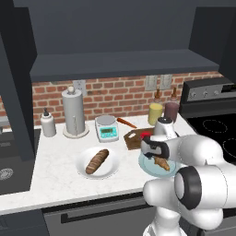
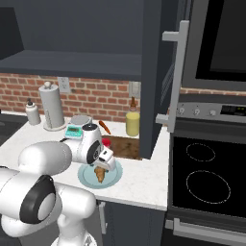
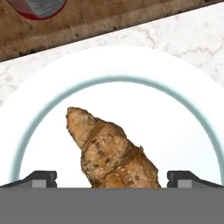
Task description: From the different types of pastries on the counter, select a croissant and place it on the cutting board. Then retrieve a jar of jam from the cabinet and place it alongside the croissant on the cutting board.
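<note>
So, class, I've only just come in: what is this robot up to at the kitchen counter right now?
The robot arm has its pincer open and lowered over a croissant, one fingertip on each side, nothing gripped yet. The croissant lies on a round plate on the white counter. Just behind the plate is the dark cutting board, with no pastry on it yet. Further left a darker loaf sits on its own plate.

Base views flank arm, share counter (image 1: 55, 170); hand view close above croissant (image 3: 114, 155) on plate (image 3: 183, 113).
</note>
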